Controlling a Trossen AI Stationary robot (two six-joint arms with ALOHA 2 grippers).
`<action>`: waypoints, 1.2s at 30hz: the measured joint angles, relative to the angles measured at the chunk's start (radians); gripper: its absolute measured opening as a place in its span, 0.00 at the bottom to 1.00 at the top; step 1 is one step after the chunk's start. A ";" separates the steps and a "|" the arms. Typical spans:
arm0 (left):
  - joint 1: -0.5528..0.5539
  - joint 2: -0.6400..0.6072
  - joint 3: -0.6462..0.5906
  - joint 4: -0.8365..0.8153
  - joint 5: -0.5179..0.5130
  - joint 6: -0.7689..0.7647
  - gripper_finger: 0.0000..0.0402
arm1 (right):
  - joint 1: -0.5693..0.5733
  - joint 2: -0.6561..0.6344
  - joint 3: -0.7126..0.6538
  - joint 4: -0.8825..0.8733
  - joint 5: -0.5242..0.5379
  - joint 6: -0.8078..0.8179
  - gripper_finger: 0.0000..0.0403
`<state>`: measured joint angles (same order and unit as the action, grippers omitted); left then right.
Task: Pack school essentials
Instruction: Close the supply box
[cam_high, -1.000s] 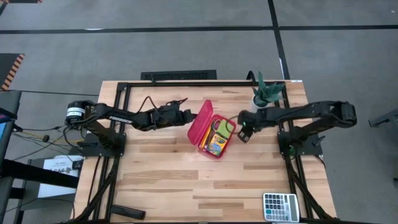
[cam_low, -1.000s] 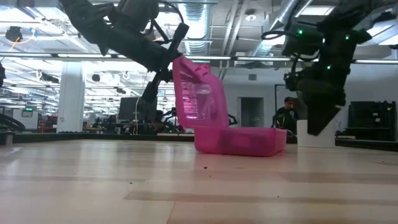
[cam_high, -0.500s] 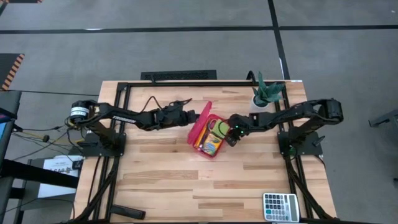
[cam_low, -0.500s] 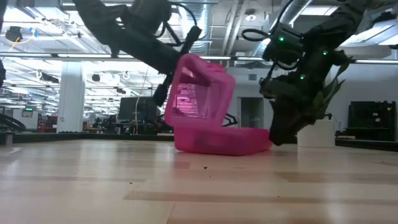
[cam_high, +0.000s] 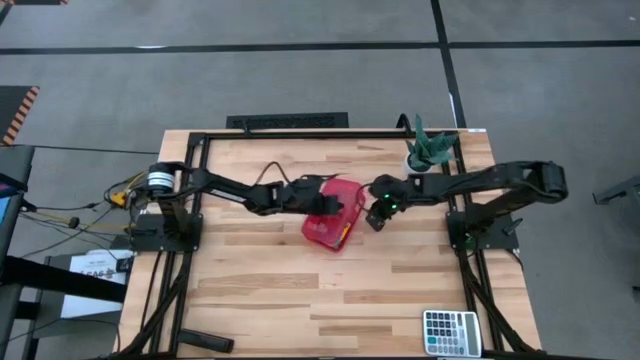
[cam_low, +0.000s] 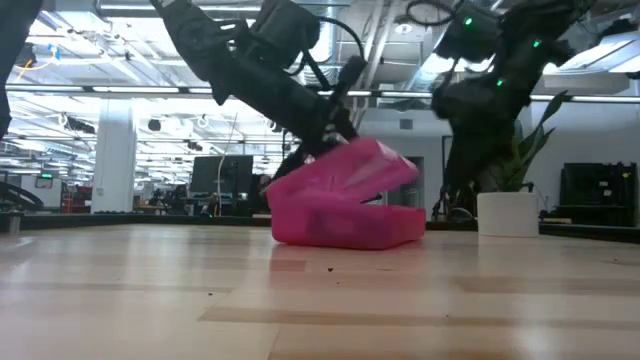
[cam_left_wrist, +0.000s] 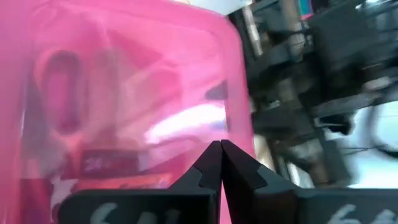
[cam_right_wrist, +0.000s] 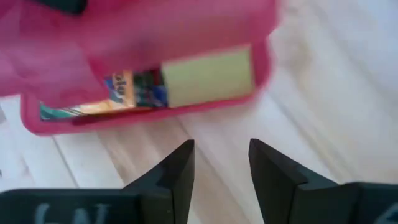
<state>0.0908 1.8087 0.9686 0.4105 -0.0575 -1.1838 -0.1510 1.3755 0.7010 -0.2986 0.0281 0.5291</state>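
School essentials sat inside a pink case (cam_high: 330, 225) near the middle of the bench (cam_high: 270, 290): crayon box (cam_right_wrist: 134, 90) and lime sticky-note pad (cam_right_wrist: 208, 74) showed through the gap under the pink lid (cam_low: 345, 170), which was tilted low over the base, not fully down. Left gripper (cam_left_wrist: 219, 163) pressed on top of the lid, fingers shut together, holding nothing. Right gripper (cam_right_wrist: 221, 163) hovered just right of the case, fingers parted, empty, apart from the case. Potted plant (cam_high: 428, 148) stood at the far right behind the right arm. Calculator (cam_high: 451, 333) lay at the near right corner.
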 joint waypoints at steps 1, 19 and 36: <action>-0.004 0.012 0.009 -0.017 -0.004 0.001 0.00 | -0.004 -0.027 0.000 -0.027 0.001 -0.004 0.40; -0.105 0.187 0.190 -0.292 0.058 0.022 0.00 | -0.027 -0.168 -0.001 0.046 0.076 -0.096 0.35; -0.134 -0.067 0.183 -0.545 0.130 0.027 0.00 | -0.083 0.029 -0.001 0.125 0.078 -0.247 0.32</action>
<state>-0.0432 1.7416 1.1515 -0.1343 0.0724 -1.1573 -0.2340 1.4041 0.6998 -0.1732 0.1060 0.2826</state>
